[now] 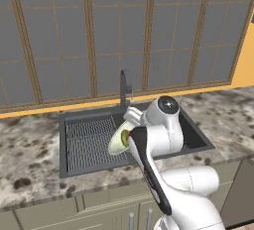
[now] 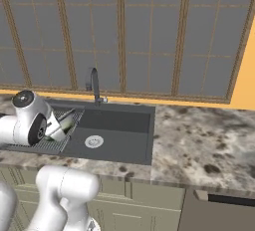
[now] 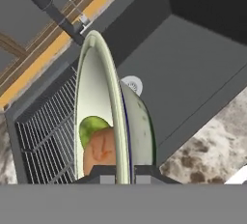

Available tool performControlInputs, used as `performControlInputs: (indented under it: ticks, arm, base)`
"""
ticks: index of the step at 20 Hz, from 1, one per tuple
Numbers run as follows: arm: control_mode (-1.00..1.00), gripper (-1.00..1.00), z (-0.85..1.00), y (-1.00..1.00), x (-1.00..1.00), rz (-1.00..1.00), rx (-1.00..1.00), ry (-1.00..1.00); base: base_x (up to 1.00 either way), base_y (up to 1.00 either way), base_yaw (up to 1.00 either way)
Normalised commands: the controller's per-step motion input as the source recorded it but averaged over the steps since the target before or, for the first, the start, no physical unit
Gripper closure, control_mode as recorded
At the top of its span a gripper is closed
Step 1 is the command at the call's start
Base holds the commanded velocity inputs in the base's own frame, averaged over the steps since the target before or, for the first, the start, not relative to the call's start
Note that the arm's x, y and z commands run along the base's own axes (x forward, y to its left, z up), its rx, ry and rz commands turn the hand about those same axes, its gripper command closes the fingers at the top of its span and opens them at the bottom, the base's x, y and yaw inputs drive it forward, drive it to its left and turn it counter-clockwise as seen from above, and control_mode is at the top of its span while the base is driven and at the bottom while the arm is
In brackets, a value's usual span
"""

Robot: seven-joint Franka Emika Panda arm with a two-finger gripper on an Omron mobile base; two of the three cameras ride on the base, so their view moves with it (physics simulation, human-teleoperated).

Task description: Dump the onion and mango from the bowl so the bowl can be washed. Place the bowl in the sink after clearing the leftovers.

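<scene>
speckled stone counter (image 2: 199, 140) around dark sink (image 2: 117, 140), gridded wall (image 1: 124, 30) behind

Speckled granite counter (image 2: 199, 140), grey gridded window (image 2: 149, 31), pale cabinets (image 2: 144, 205), orange wall (image 2: 245, 83)

The white arm (image 1: 163, 174) reaches forward, its wrist rolled sideways. The gripper (image 3: 124, 174) is clamped on a bowl (image 3: 99, 107) rim, one finger each side of the wall.

base views flank the sink (image 1: 193, 130); hand view looks in close.
</scene>
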Motion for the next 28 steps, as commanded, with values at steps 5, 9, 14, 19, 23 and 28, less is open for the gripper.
performControlInputs:
  ticks: [5,9,14,19,23,28]
  arm:
    - [-1.00,1.00,-0.06,0.48,0.26,0.01,-0.16,-0.06]
    - [-1.00,1.00,-0.18,0.52,0.26,0.04,-0.23,-0.14]
    - [-1.00,1.00,-0.02,0.23,0.34,0.01,-0.09,0.02]
    - [-1.00,1.00,-0.04,0.18,0.15,0.00,-0.14,0.02]
    - [-1.00,1.00,-0.28,0.50,0.00,0.06,-0.41,0.04]
    - [-1.00,1.00,-0.06,0.16,0.01,0.01,-0.10,0.02]
  base:
    - [0.00,0.00,0.00]
    - [0.00,0.00,0.00]
    - [0.00,0.00,0.00]
    - [0.00,0.00,0.00]
    - [0.00,0.00,0.00]
    - [0.00,0.00,0.00]
